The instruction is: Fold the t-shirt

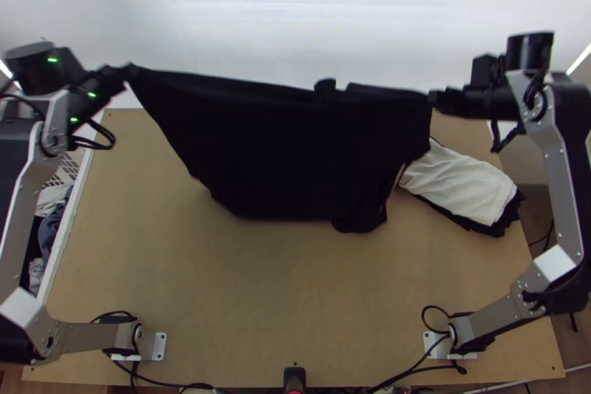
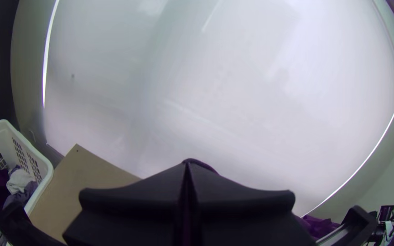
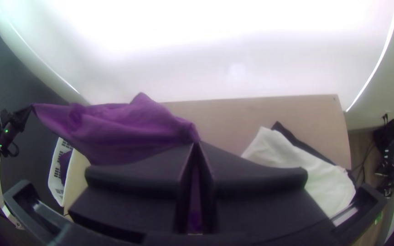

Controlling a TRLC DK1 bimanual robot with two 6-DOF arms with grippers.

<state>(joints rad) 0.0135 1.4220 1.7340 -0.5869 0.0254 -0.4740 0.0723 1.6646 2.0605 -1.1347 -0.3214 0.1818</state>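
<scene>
T-shirt is hanging wide btwn my L gripper and my R gripper, above table. Both hands are closed w/ a pinch of its upper edge at the fingertips; which part of the garment each one has, I can't tell. Cloth is dark, w/ a small bump on the edge btwn my hands and a loose piece hanging below, nearer my R hand. If the low edge touches the table, I can't tell; folds inside are also hard to see. Below my R hand, partly behind the t-shirt, lies white cloth, covering most of dark cloth. Outward from my L hand, a bit nearer its arm base, is white basket w/ mixed clothes, cut off at the view's edge.
</scene>
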